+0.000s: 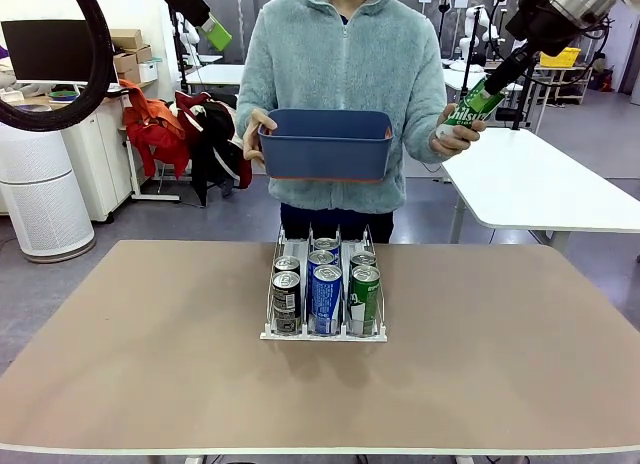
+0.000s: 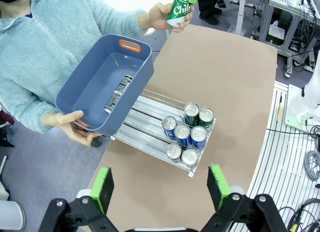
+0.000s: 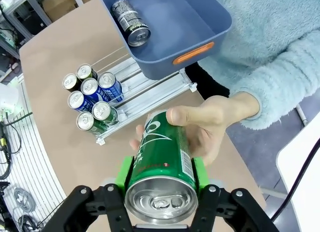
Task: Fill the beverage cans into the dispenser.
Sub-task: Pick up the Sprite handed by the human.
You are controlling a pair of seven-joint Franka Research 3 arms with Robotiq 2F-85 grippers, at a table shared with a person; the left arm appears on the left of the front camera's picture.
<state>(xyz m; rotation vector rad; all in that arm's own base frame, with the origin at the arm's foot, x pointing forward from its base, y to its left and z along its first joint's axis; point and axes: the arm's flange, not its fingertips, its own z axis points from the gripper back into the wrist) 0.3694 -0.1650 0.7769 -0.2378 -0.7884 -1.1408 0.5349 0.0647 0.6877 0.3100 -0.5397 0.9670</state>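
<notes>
Right pincer (image 3: 161,176): clamped on the green can (image 3: 162,152), with a green pad against each side of its body and its silver top toward the wrist.
Green can: tilted and raised near the far edge of the counter (image 1: 480,354); the person's hand (image 3: 210,124) also grips its far end.
Left pincer (image 2: 162,187): jaws wide apart and holding nothing, well above the dispenser (image 2: 145,129).
Dispenser: mid-counter, with seven cans (image 1: 326,294) upright at its near end, three in the middle lane and two in each outer lane.
Blue bin (image 1: 325,144): held by the person above the dispenser's far end; one dark can (image 3: 130,22) lies inside.
</notes>
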